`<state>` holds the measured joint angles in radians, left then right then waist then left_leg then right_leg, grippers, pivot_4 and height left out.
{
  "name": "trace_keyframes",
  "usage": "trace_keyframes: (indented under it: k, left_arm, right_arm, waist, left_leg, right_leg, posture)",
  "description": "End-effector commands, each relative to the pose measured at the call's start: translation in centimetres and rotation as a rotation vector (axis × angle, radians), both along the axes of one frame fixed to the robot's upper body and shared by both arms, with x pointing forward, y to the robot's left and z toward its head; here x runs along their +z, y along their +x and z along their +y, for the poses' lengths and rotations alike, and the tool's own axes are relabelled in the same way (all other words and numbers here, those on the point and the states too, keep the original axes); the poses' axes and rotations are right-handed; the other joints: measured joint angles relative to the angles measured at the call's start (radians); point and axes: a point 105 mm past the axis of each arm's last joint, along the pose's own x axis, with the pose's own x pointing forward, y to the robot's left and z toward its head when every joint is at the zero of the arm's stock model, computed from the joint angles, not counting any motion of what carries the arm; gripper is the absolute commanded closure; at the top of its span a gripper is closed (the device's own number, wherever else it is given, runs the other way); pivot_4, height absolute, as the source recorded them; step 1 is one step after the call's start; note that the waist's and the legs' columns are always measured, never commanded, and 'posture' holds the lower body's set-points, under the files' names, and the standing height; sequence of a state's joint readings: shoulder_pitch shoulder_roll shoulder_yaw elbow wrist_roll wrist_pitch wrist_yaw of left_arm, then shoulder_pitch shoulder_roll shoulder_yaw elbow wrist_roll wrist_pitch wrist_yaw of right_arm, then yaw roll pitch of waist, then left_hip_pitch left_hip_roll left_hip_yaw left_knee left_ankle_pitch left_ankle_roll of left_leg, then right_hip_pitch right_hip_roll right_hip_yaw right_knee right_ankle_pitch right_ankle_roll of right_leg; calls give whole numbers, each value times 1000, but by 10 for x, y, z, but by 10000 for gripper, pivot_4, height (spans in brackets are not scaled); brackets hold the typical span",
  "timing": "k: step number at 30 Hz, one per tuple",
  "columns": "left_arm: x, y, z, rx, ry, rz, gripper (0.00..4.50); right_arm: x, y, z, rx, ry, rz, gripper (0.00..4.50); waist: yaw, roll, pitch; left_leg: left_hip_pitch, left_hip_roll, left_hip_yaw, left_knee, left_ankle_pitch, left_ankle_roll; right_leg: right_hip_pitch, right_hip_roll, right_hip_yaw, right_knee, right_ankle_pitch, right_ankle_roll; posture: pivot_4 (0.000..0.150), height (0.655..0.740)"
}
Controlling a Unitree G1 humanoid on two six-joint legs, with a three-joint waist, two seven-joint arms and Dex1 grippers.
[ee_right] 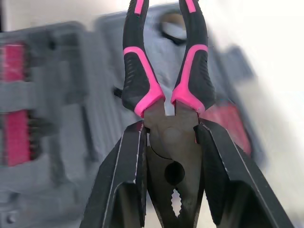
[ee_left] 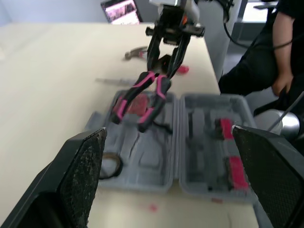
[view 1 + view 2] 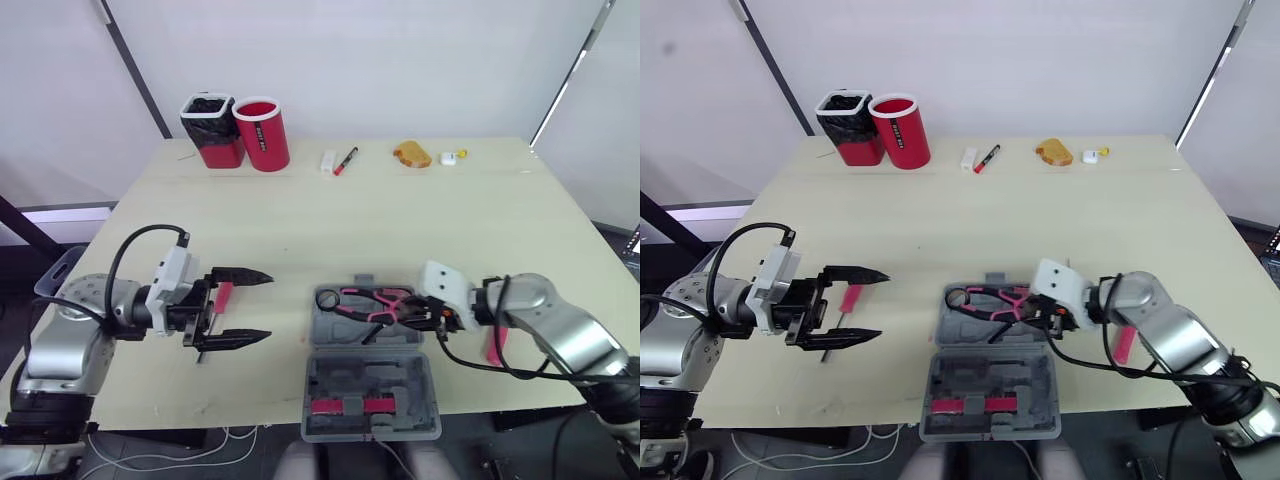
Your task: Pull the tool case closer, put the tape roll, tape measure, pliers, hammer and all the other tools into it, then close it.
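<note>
The grey tool case (image 3: 312,372) lies open near the table's front edge, with pink-labelled bits in its near half. My right gripper (image 3: 415,312) is shut on the head of the pink-and-black pliers (image 3: 375,300) and holds them just over the case's far half, handles pointing left. The wrist view shows the fingers (image 1: 121,180) clamping the pliers (image 1: 137,71). A black tape roll (image 2: 111,166) sits in that far half. My left gripper (image 3: 248,307) is open above a pink-handled screwdriver (image 3: 223,298) on the table left of the case. The hammer (image 3: 494,345) lies right of the case, partly hidden by my right arm.
A red cup (image 3: 262,133) and a red bin with a black bag (image 3: 205,112) stand at the back left. A marker (image 3: 345,160), a white piece (image 3: 328,160) and a yellow object (image 3: 411,154) lie along the far edge. A person (image 2: 280,52) sits beyond the table's right side.
</note>
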<state>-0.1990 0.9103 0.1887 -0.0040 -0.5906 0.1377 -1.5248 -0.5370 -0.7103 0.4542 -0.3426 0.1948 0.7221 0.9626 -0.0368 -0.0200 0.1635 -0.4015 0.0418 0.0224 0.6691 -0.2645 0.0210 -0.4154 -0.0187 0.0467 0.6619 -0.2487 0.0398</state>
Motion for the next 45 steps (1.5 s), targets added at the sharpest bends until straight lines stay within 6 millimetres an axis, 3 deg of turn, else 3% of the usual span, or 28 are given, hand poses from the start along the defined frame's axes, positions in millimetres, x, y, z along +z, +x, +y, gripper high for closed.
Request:
trace_keyframes:
  k: [1,7,19,25,26,28,29,30,31,40,45]
  left_arm:
    - [2,-5,6,-10,23,-16,0]
    - [-6,-11,16,27,44,21,0]
    - [-9,-9,22,73,61,1,0]
    - [-9,-8,20,75,58,-4,0]
    - [-10,-8,20,73,57,-3,0]
    - [-10,-8,19,71,56,-2,0]
    - [-10,-8,18,70,55,-3,0]
    - [-10,-7,17,70,52,-4,0]
    - [-9,-7,17,70,50,-5,0]
    - [-11,-7,17,76,46,-8,0]
    - [-10,-6,15,72,40,-13,0]
  right_arm:
    - [1,3,12,34,-48,-17,35399]
    - [-14,12,21,58,-166,-29,35399]
    - [-27,21,47,132,-202,-60,35399]
    - [-30,28,44,140,-209,-73,35399]
    - [-30,29,43,140,-212,-74,27399]
    - [-31,29,41,142,-212,-74,22219]
    - [-29,29,41,137,-205,-76,16510]
    - [-28,30,40,132,-197,-80,15299]
    - [-27,30,40,128,-191,-83,8476]
    - [-2,26,49,109,76,-59,8476]
    - [-9,28,52,78,198,-73,29818]
  waist:
    - [2,0,0]
    - [5,0,0]
    - [-5,0,0]
    - [-6,0,0]
    - [-6,0,0]
    - [-4,0,0]
    - [-4,0,0]
    - [-3,0,0]
    - [-2,0,0]
    - [0,0,0]
    - [-1,0,0]
  left_leg:
    - [0,0,0,0,0,0]
    - [-2,0,0,0,0,0]
    - [-2,0,0,0,0,0]
    - [0,2,1,0,0,0]
    - [0,2,1,0,0,0]
    - [0,2,1,0,0,0]
    - [0,2,1,0,0,0]
    - [0,2,1,0,0,0]
    - [0,2,1,0,0,0]
    - [-1,1,0,0,0,0]
    - [-1,1,0,0,0,0]
  right_leg:
    - [0,0,0,0,0,0]
    - [-1,-1,-1,0,0,0]
    - [-3,0,-1,2,0,0]
    - [-2,1,-1,3,1,-1]
    - [-2,1,-1,3,1,-1]
    - [-2,1,-1,3,1,-1]
    - [-2,1,-1,3,1,-1]
    - [-2,1,-1,3,1,-1]
    - [-2,1,-1,2,1,-1]
    - [-2,0,-1,2,1,-1]
    - [-2,1,-1,3,1,-1]
  posture:
    - [1500,7400]
    - [1500,7400]
    - [1500,7400]
    - [1500,7400]
    - [1500,7400]
    - [1500,7400]
    - [1500,7400]
    - [1500,7400]
    - [1500,7400]
    - [1500,7400]
    - [1500,7400]
